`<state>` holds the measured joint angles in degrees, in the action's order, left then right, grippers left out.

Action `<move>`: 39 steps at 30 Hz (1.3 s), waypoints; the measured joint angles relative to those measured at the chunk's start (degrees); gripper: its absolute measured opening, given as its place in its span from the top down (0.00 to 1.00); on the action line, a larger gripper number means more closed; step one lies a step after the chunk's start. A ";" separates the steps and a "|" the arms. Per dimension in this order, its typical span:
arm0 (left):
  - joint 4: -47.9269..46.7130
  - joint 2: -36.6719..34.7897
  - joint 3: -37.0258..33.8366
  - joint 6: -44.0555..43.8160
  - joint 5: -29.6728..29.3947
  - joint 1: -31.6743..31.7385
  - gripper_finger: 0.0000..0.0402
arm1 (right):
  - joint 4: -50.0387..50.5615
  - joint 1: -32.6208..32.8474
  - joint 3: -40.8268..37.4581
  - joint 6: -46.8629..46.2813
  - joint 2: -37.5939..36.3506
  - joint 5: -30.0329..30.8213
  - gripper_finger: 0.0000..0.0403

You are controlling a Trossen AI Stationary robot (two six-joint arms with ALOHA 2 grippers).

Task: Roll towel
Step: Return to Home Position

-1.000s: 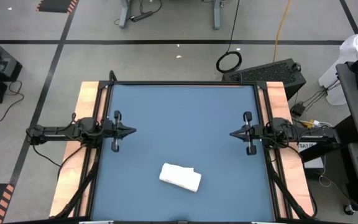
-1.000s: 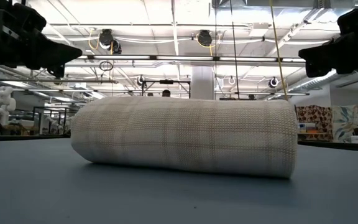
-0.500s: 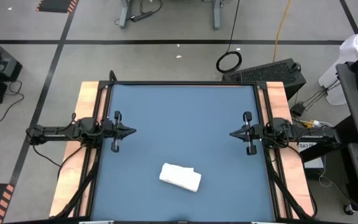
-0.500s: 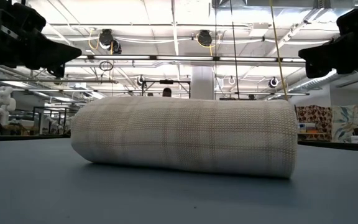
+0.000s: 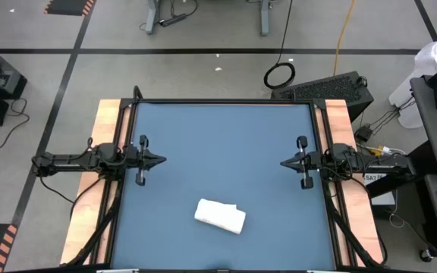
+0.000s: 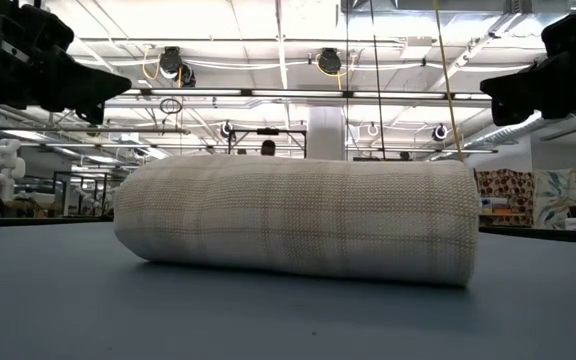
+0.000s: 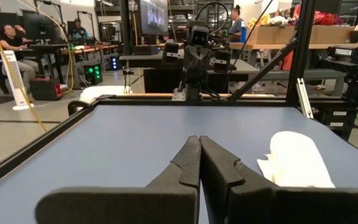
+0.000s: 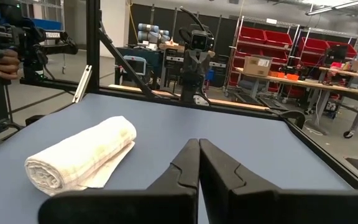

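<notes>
Both shut, fingers pressed together on nothing: left gripper parked at the left edge of the table, right gripper at the right edge, tips pointing at each other across the blue top. Towel lies rolled into a cylinder, slightly angled, toward the table edge at the bottom of the high view, roughly midway between sides. Well apart from both grippers.

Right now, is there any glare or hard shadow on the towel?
Low view: ceiling lights glare behind, the towel evenly lit, thin shadow beneath. High view: no glare on the table; left gripper and right gripper parked, shut, at its sides.
</notes>
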<state>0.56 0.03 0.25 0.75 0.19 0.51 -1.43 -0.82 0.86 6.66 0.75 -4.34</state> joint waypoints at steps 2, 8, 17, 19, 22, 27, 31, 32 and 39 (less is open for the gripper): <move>0.00 0.00 0.00 0.04 0.00 0.00 0.99 | 0.00 0.00 0.00 0.00 0.00 0.00 1.00; 0.00 0.00 0.00 0.07 -0.26 0.00 0.98 | 0.00 0.00 0.00 0.00 0.00 0.02 1.00; 0.49 0.00 0.00 -0.28 -0.46 0.00 0.98 | 0.00 0.00 0.00 0.00 0.00 0.02 1.00; 0.56 0.00 0.00 -0.29 -0.59 0.00 0.98 | 0.00 0.00 0.00 0.00 0.00 0.03 1.00; 0.63 0.00 0.00 -0.31 -0.74 0.00 0.98 | 0.00 0.00 0.00 0.00 0.00 0.02 1.00; 0.72 0.00 0.00 -0.33 -0.74 0.00 0.98 | 0.00 0.00 0.00 0.00 0.00 0.02 0.99; 0.77 0.00 0.00 -0.35 -0.74 0.00 0.98 | 0.00 0.00 0.00 0.00 0.00 0.04 0.99; 0.79 0.00 0.00 -0.35 -0.74 0.00 0.98 | 0.00 0.00 0.00 0.00 0.00 0.02 0.99; 0.81 0.00 0.00 -0.36 -0.74 0.00 0.98 | 0.00 0.00 0.00 0.00 0.00 0.02 0.99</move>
<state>1.37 0.03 0.25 0.40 -0.56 0.51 -1.43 -0.82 0.86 6.66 0.75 -4.32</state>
